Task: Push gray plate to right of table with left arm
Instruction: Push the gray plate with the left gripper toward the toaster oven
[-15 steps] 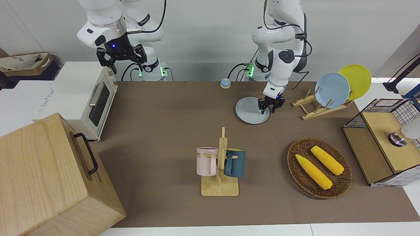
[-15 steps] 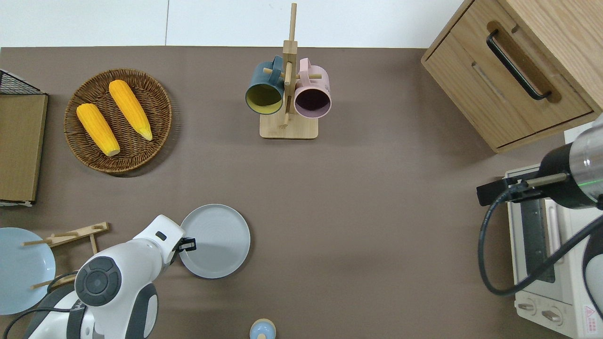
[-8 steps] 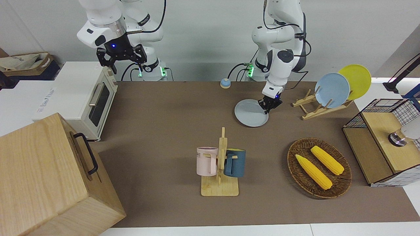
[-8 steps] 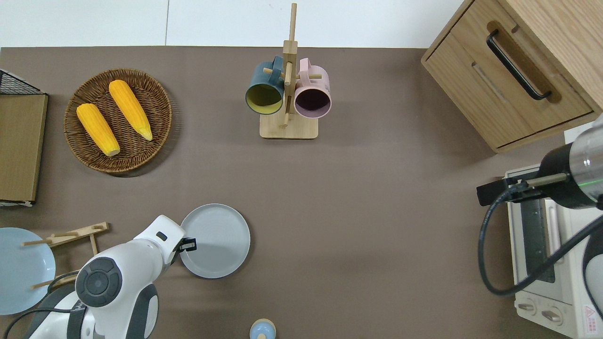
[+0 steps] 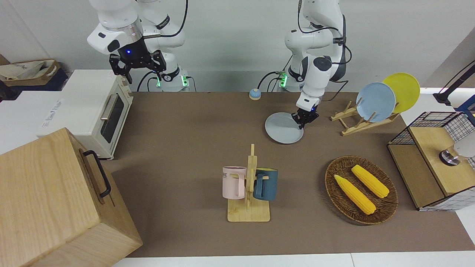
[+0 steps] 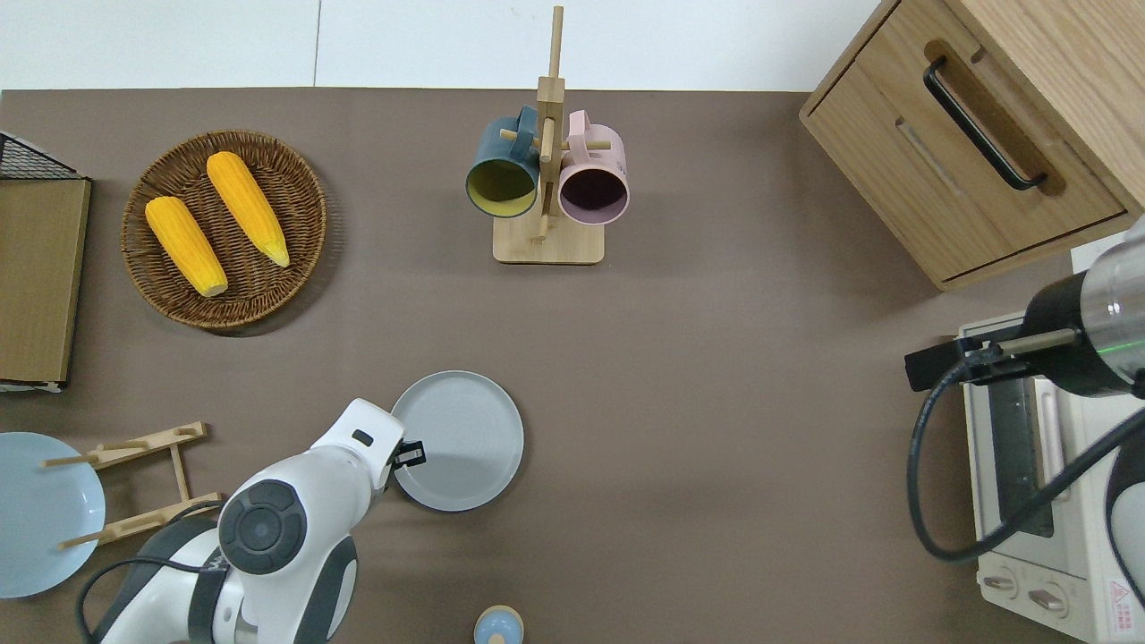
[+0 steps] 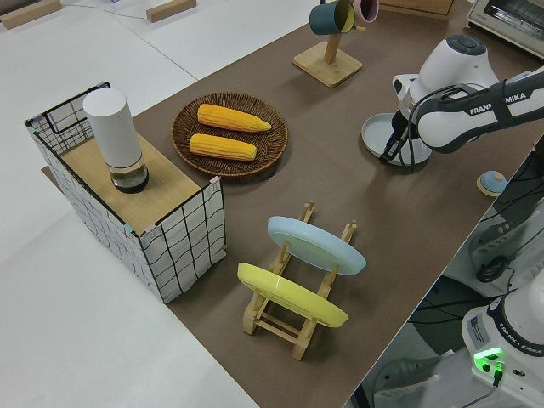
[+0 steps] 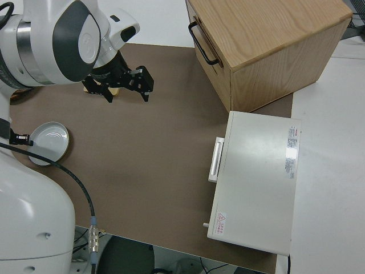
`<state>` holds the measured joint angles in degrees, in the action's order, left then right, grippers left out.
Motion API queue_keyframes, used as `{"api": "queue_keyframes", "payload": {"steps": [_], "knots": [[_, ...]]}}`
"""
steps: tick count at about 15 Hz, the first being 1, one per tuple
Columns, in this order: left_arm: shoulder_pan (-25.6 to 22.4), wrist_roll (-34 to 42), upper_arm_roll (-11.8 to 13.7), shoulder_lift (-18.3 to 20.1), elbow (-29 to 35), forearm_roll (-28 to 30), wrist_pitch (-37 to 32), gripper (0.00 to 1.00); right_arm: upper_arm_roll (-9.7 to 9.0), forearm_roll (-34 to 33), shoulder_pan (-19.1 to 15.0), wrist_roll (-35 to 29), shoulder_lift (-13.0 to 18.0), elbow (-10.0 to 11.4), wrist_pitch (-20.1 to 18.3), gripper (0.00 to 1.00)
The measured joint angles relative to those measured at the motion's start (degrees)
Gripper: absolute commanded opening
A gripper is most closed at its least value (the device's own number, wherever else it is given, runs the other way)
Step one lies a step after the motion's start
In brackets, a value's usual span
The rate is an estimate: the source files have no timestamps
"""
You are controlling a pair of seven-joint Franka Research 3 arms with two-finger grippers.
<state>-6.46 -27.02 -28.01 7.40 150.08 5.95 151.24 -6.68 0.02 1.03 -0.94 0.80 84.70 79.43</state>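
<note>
Since the earlier frames, the round pale gray plate (image 6: 457,440) has been slid a little toward the right arm's end of the matte brown table (image 6: 716,429), so the push is judged under way. It is pressed at its rim by the left arm's black gripper (image 6: 410,453), whose fingers are shut. Bare tabletop lies open ahead as far as the white toaster oven (image 6: 1042,501), and the right arm is parked.

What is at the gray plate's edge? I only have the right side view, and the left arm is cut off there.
Observer: The left gripper is at the gray plate's rim, on the side toward the left arm's end of the table.
Operator: Anything near it at that end?
Observer: A wooden plate rack, holding a blue plate and a yellow plate.
Operator: And farther from the robots?
Observer: A wicker basket with two corn cobs.
</note>
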Motion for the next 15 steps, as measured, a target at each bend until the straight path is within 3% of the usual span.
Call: {"api": "queue_keyframes", "payload": {"steps": [4,8,15], "knots": [[0.0,-9.2,-6.0,-1.7,-1.8,-0.7,0.1,0.00,0.00,0.0,0.0,0.0,0.0,0.0,0.0,0.983],[1.2,-21.3,-9.9,-3.8,-4.0,-5.4,0.1,0.00,0.00,0.0,0.0,0.0,0.0,0.0,0.0,0.983],[9.7,-48.9,-10.6,-13.3,-14.2,-24.2,-4.6,0.00,0.00,0.0,0.0,0.0,0.0,0.0,0.0,0.983]]}}
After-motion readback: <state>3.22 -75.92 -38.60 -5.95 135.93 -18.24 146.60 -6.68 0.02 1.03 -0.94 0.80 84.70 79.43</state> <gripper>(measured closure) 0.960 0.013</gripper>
